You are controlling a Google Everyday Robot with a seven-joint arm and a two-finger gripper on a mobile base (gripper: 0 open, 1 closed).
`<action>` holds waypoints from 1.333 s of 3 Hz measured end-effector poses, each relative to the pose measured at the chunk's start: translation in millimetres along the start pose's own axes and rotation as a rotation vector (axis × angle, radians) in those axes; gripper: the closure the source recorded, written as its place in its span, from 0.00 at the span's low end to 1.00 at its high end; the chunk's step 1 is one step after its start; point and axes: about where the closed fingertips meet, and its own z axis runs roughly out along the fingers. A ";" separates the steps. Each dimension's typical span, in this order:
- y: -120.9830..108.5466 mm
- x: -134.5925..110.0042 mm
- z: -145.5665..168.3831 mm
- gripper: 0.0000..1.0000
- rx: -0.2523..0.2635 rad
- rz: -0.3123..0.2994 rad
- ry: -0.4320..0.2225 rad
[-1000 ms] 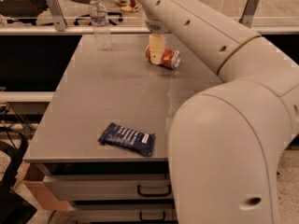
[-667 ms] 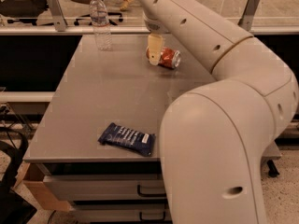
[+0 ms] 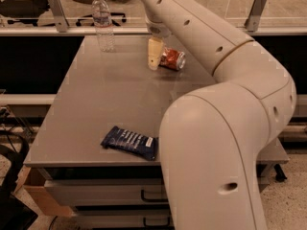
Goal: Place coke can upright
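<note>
Reaching arm [image 3: 216, 51]: it comes from the large cream body in the foreground and runs up and back across the grey table [image 3: 96, 99] to the far side.
Gripper [image 3: 154, 61]: points down, its tip over the tabletop near the far edge; cannot tell how far above the surface it is, if at all.
Grip state: cannot tell whether it is spread or closed.
Coke can [image 3: 172, 59]: lies on its side on the table, just beside the gripper on the picture's right and seemingly touching it, one silver end facing right.
Water bottle [image 3: 103, 23]: stands upright, farther back than the gripper and off to its left in the picture.
Snack packet [image 3: 130, 143]: dark blue, lies flat, well apart from the gripper, near the table's front edge.
</note>
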 end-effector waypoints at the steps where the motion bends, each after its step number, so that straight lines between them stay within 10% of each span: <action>1: 6.6 -1.5 9.0 0.00 -0.032 0.036 -0.004; 3: 11.9 8.8 25.9 0.00 -0.063 0.102 0.033; 4: 11.5 11.7 29.2 0.18 -0.065 0.126 0.036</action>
